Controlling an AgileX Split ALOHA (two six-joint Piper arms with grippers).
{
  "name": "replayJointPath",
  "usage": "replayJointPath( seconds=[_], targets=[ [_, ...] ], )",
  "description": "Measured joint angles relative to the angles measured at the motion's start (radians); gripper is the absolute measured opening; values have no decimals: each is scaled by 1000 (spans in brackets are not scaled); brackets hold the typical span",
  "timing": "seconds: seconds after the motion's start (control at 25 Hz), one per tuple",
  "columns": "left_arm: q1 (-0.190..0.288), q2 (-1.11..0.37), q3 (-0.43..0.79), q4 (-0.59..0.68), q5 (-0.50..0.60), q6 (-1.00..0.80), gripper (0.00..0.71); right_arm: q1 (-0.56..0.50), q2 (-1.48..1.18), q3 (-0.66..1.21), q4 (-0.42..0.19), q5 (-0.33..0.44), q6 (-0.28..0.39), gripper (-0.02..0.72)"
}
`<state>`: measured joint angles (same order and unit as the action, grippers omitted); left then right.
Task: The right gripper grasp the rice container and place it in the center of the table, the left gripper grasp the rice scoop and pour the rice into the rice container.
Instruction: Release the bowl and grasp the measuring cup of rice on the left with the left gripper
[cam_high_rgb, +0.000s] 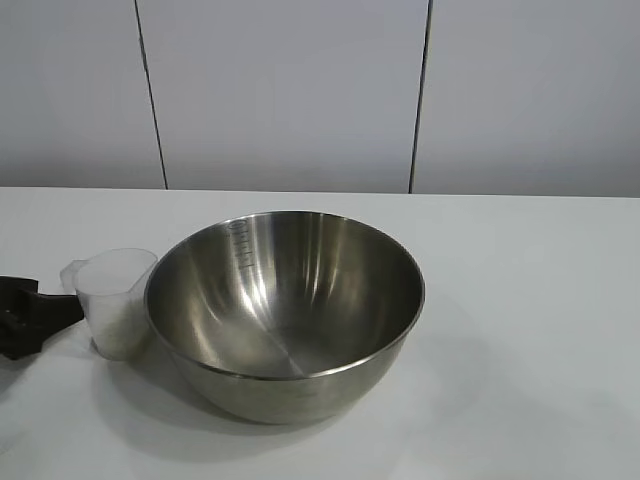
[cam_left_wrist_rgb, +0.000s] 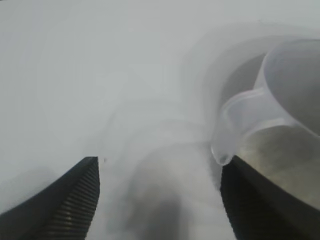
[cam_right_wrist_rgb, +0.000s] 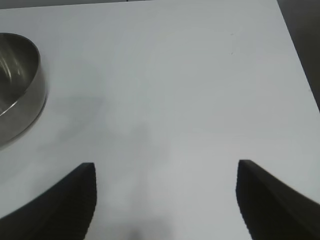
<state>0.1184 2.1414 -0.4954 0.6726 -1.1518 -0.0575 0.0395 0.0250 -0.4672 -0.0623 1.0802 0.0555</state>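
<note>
Bowl-side first: the rice container (cam_high_rgb: 285, 310) sits mid-table (cam_high_rgb: 540, 330), rice scoop (cam_high_rgb: 115, 300) touching its left flank, left gripper (cam_high_rgb: 40, 315) beside it. From the left wrist, fingers spread, scoop (cam_left_wrist_rgb: 270, 115) by one fingertip; I'd center it before closing. Right gripper (cam_right_wrist_rgb: 165, 200) spread wide, empty, clear of the container (cam_right_wrist_rgb: 17, 85)
</note>
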Motion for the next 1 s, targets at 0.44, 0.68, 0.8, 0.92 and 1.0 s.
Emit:
replayJointPath(
  seconds=[0.44, 0.68, 0.8, 0.92, 1.0],
  targets=[
    [0, 0, -38, 19, 0, -69, 482, 0, 0, 0, 0, 0, 0, 536],
    [0, 0, -47, 19, 0, -70, 442, 0, 0, 0, 0, 0, 0, 536],
    [0, 0, -49, 20, 0, -70, 263, 0, 0, 0, 0, 0, 0, 536],
    [0, 0, -50, 20, 0, -70, 64, 0, 0, 0, 0, 1, 0, 536],
    [0, -1, -52, 20, 0, -70, 27, 0, 0, 0, 0, 1, 0, 536]
  ],
)
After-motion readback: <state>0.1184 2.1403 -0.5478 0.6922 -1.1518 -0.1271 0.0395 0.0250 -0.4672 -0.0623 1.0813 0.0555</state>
